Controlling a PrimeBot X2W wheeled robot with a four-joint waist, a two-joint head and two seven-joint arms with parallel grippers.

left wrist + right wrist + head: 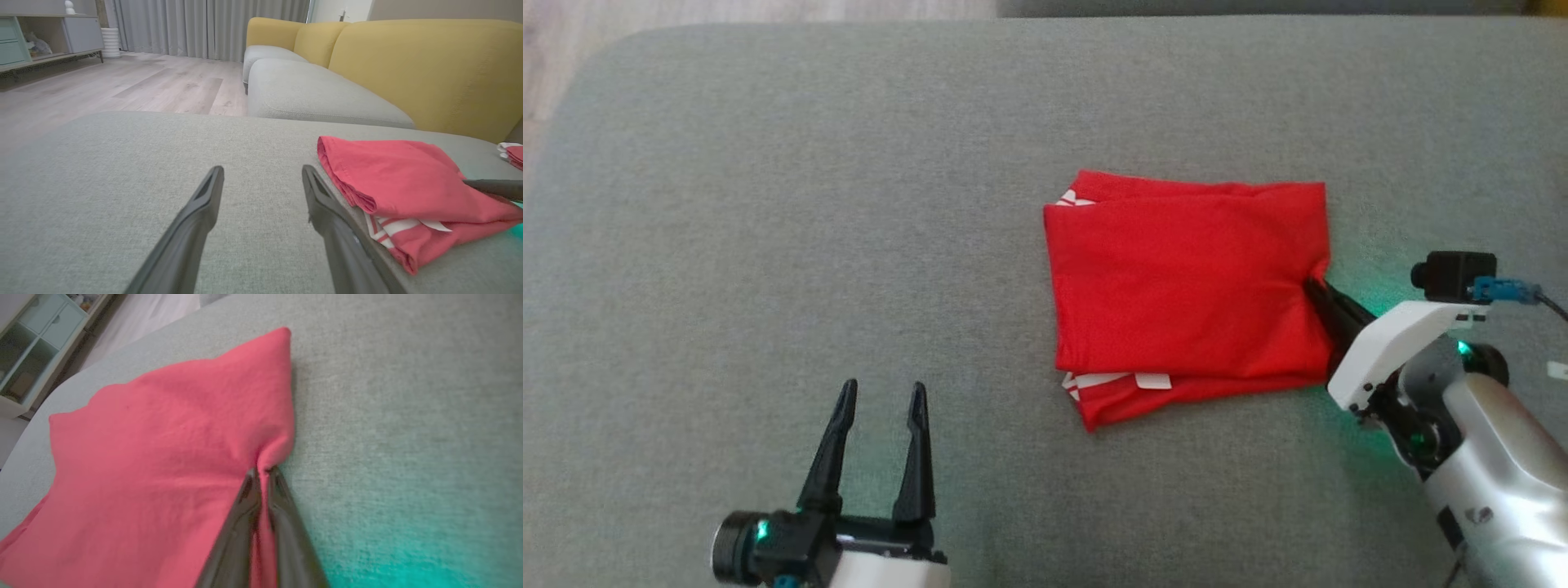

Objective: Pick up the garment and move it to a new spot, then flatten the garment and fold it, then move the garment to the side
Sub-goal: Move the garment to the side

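A folded red fabric garment [1188, 294] with white stripes at its left corners is seen right of centre in the head view, laid flat on a broad grey upholstered cushion [768, 245]. The right end effector [1313, 286] is set against the garment's right edge, about halfway down it, reaching in from the lower right of the frame. In the right wrist view its two dark fingers are pressed together with a pinch of red cloth clamped between the tips, and the fabric is puckered there. The left end effector [884, 392] is held at the lower left of the head view, fingers spread apart with nothing between them; the garment lies to its upper right, untouched by it.
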